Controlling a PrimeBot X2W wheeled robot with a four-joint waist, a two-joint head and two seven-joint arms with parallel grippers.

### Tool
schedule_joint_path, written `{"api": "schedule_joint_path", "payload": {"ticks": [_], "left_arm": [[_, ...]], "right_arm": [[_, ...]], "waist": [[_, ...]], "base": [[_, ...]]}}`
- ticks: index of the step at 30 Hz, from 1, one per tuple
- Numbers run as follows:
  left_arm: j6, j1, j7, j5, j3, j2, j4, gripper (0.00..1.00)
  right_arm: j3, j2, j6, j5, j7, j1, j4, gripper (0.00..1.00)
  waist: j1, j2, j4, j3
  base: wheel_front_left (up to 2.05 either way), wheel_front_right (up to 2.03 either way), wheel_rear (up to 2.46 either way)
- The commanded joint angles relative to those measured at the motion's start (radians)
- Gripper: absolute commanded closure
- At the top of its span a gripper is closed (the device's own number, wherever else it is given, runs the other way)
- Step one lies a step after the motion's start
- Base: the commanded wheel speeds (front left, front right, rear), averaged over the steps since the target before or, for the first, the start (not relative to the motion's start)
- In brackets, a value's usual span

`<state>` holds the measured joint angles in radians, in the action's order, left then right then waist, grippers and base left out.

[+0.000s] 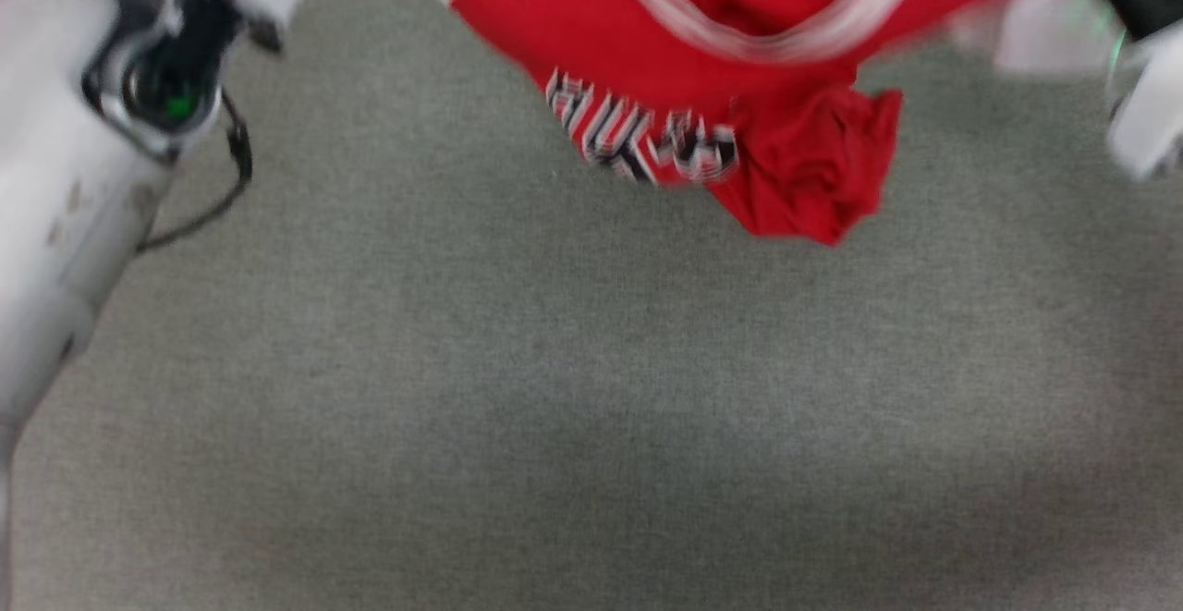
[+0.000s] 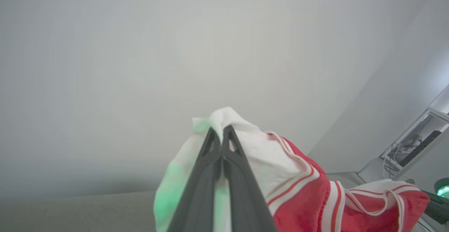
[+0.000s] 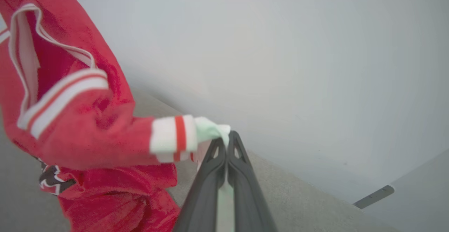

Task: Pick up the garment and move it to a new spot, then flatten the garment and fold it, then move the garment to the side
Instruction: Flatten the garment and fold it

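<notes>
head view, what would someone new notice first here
The red jersey with black lettering hangs crumpled at the top, over a grey surface. In the wrist views the left claw and right claw are each shut on one of its white sleeves.

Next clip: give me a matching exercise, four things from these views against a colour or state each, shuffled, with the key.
Things:
1 jersey
2 chest lettering
3 surface below
4 left gripper

Descriptions:
A grey
B jaws shut on the white sleeve cloth
C mostly red
D black, outlined white

Pairs: 1-C, 2-D, 3-A, 4-B.
</notes>
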<state>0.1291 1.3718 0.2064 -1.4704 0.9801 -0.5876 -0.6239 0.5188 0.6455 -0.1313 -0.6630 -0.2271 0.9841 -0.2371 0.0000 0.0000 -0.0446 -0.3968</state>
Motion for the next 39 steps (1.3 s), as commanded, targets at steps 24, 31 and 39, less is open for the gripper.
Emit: {"api": "schedule_joint_path", "payload": {"ticks": [24, 31, 39], "left_arm": [[0.002, 0.254, 0.057, 0.055, -0.358, 0.192, -0.194, 1.0], [0.002, -0.116, -0.041, -0.053, -0.284, 0.138, 0.019, 1.0], [0.002, -0.461, -0.128, -0.094, -0.186, 0.02, 0.261, 1.0]], "right_arm": [[-0.057, -0.202, 0.001, 0.244, 0.321, 0.594, -0.594, 1.0], [0.061, -0.096, 0.001, 0.083, 0.263, 0.305, -0.434, 1.0], [0.099, 0.092, 0.001, -0.167, 0.014, -0.101, -0.09, 1.0]], "waist": [[0.0, 0.0, -0.004, -0.09], [0.0, 0.0, -0.001, -0.072], [0.0, 0.0, -0.003, -0.009]], "base": [[0.0, 0.0, 0.0], [0.0, 0.0, 0.0], [0.0, 0.0, 0.0]]}}
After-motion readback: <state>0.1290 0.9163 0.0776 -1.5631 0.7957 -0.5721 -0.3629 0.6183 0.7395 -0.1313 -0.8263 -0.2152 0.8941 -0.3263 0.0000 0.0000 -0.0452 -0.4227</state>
